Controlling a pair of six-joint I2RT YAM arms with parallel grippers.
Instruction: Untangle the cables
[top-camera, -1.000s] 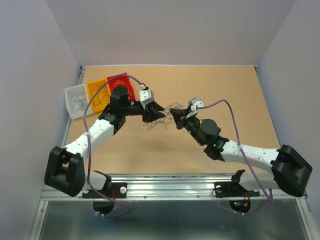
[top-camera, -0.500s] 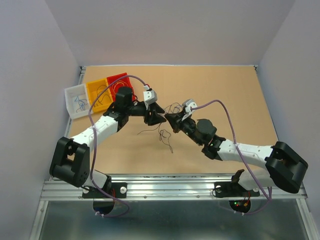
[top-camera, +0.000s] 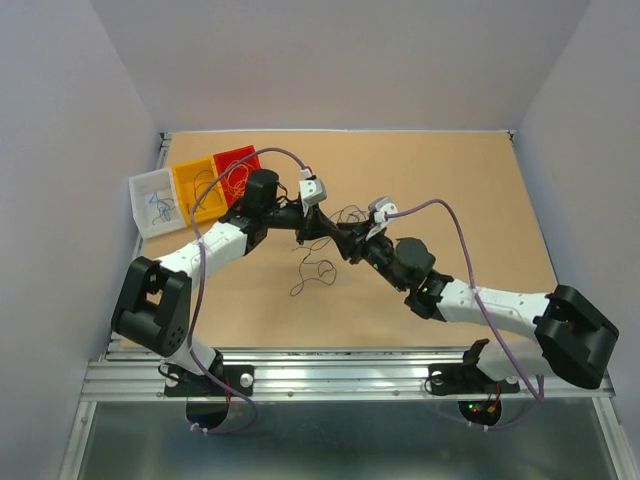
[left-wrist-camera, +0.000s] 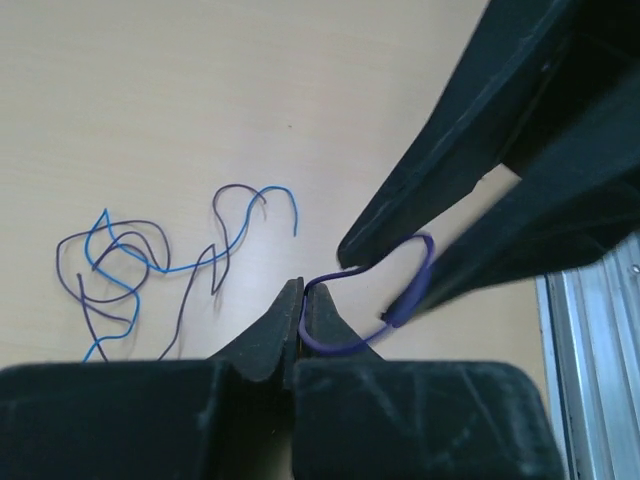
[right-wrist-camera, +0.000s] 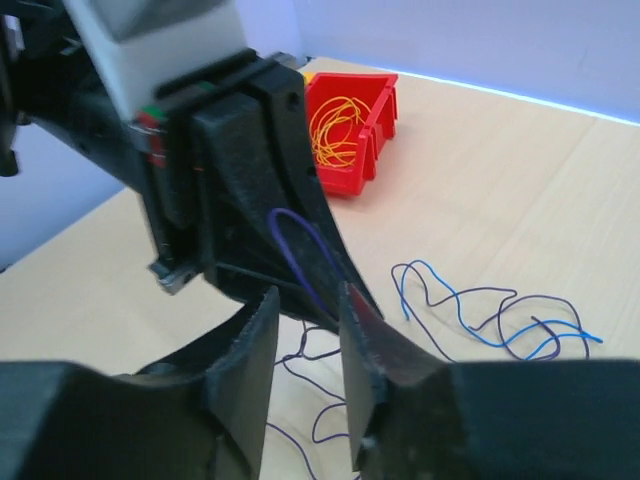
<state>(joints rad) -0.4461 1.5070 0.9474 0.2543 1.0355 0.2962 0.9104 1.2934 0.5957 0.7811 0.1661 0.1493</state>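
Observation:
The cables are hair-thin wires. My left gripper is shut on a purple cable, which loops out to the right between the fingers of my right gripper. In the right wrist view the same purple loop stands against the left fingers, just beyond my right gripper, whose jaws stand apart. From above, the left gripper and the right gripper meet tip to tip at mid-table. A dark cable trails below them. Blue and dark purple cables lie loose on the table.
At the table's far left stand three bins: a white bin, an orange bin and a red bin. The red bin holds yellow wires. Lilac arm cords arch over both arms. A metal rail runs along the near edge.
My left gripper has moved right to the right gripper's tips and shut on the purple cable. The right gripper's jaws have parted. The dangling cable has shifted left and lower.

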